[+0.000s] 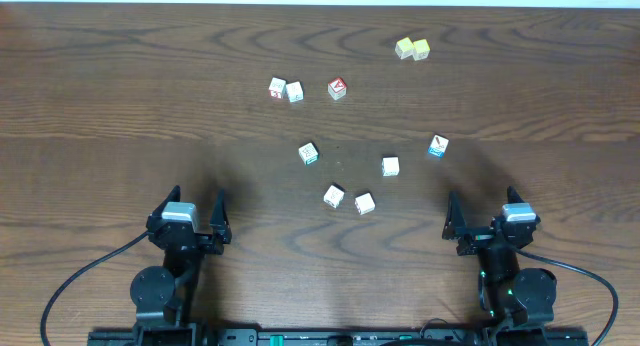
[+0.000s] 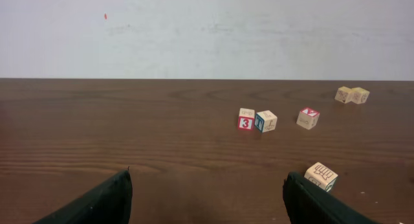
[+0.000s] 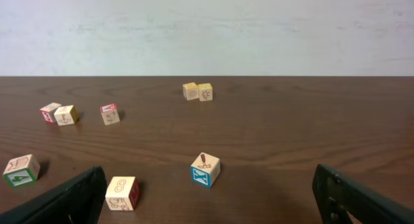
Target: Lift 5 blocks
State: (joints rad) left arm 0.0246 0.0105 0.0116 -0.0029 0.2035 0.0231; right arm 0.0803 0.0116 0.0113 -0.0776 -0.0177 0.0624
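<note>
Several small white blocks lie loose mid-table: one with a teal side (image 1: 308, 153), one (image 1: 390, 166), a blue-faced one (image 1: 437, 146), and a close pair (image 1: 333, 196) (image 1: 364, 203). Both grippers hover near the front edge, short of them. My left gripper (image 1: 196, 197) (image 2: 208, 179) is open and empty, and one block (image 2: 321, 176) shows just past its right finger. My right gripper (image 1: 481, 198) (image 3: 208, 172) is wide open and empty. Ahead of it stand the blue X block (image 3: 205, 169) and a block printed with an 8 (image 3: 122, 193); a green 4 block (image 3: 20, 169) is further left.
Further back, two white cubes (image 1: 277, 87) (image 1: 294, 91) touch, with a red-faced cube (image 1: 337, 88) to their right. Two pale yellow cubes (image 1: 404, 48) (image 1: 421, 49) sit together near the far edge. Dark wooden table (image 1: 120, 116); a white wall behind it.
</note>
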